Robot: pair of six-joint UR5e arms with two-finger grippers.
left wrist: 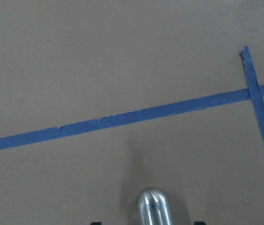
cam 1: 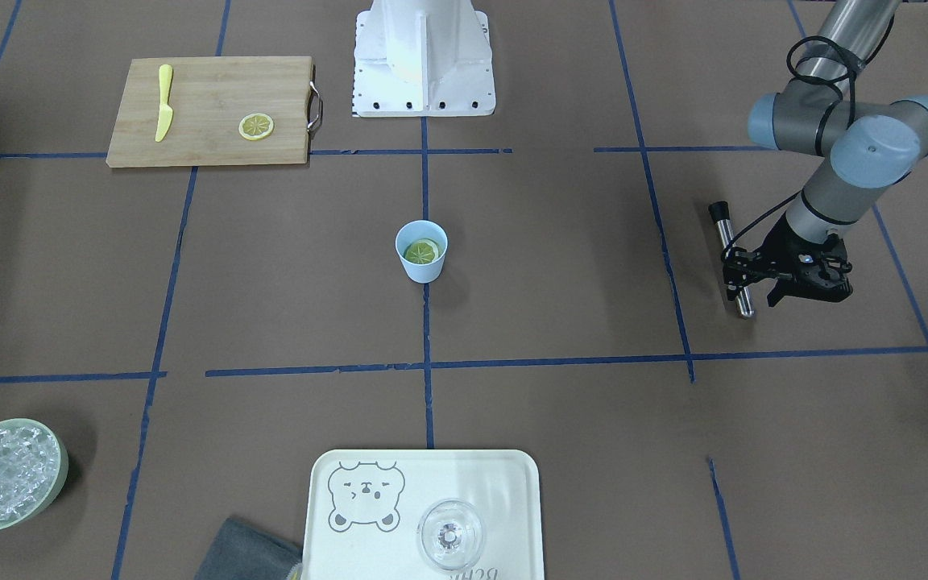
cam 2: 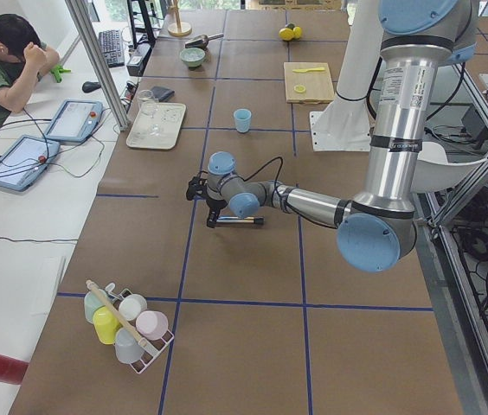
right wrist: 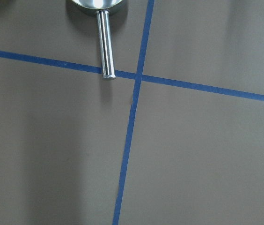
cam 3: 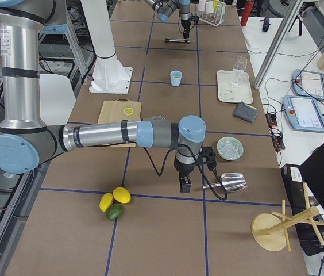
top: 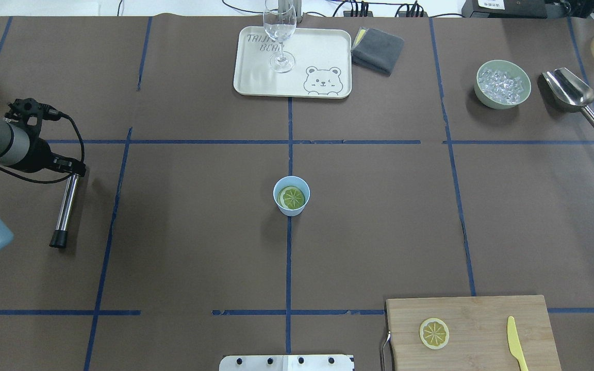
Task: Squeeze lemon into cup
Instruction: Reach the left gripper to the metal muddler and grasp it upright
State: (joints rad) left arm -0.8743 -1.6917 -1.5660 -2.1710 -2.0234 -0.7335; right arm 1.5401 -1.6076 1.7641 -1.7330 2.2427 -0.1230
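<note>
Two slices: the lemon point(top: 292, 197) inside the one cup point(top: 291, 210) at surface centre, twin slice point(top: 434, 333) on the board point(top: 482, 330) at 5 o'clock. Left tool point(cam 1: 806, 292) spread, empty; right tool point(cam 3: 184, 185) also spread, empty.

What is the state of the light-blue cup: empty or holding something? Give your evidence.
Holding something: the cup stands upright, and a lemon slice lies inside it, visible through its mouth in the overhead view.

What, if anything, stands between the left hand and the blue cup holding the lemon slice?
Nothing visible does. Only bare table lies between the left hand and the cup, with the lemon slice inside it. The metal rod lies at the hand, off that path.
</note>
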